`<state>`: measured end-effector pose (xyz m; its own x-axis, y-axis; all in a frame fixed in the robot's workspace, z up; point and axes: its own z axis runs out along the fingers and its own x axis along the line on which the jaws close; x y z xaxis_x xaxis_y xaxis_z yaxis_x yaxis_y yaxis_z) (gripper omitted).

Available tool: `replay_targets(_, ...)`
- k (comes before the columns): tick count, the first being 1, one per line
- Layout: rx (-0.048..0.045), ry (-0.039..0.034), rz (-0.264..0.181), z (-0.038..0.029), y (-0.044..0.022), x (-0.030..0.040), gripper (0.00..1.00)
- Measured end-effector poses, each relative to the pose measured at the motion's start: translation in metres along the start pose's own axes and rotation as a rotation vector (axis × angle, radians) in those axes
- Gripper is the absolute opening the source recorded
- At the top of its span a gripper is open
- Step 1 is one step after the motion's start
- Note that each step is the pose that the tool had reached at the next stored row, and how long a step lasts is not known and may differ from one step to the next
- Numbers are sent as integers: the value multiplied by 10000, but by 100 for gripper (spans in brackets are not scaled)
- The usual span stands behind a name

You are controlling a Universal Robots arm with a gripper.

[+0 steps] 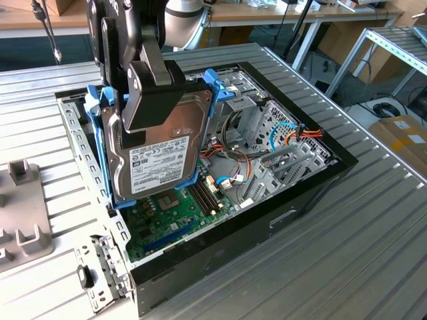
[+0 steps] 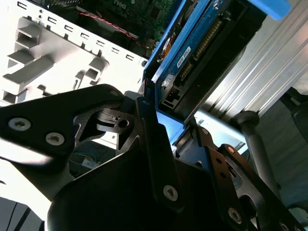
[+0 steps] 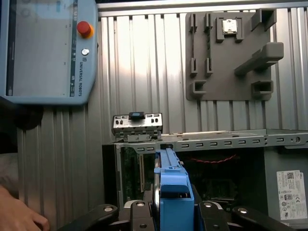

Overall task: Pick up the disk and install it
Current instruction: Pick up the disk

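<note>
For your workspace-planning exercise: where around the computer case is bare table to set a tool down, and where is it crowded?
Free: the ribbed table on the exterior view's right of the case. Tighter: the strip between case and grey fixture plate, with a bracket. Crowded: inside the case, cables and board, disk held above.

Robotics lab or workshop, ribbed aluminium bench, opened computer case, robot teach pendant with red stop button, grey fixture plate, wooden worktables behind.
</note>
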<state>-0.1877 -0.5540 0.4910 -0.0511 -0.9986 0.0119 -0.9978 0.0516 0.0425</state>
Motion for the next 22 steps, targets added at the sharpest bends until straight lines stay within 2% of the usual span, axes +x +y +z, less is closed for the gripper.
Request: replay_targets(22, 0, 0, 0, -1, -39, 56, 37)
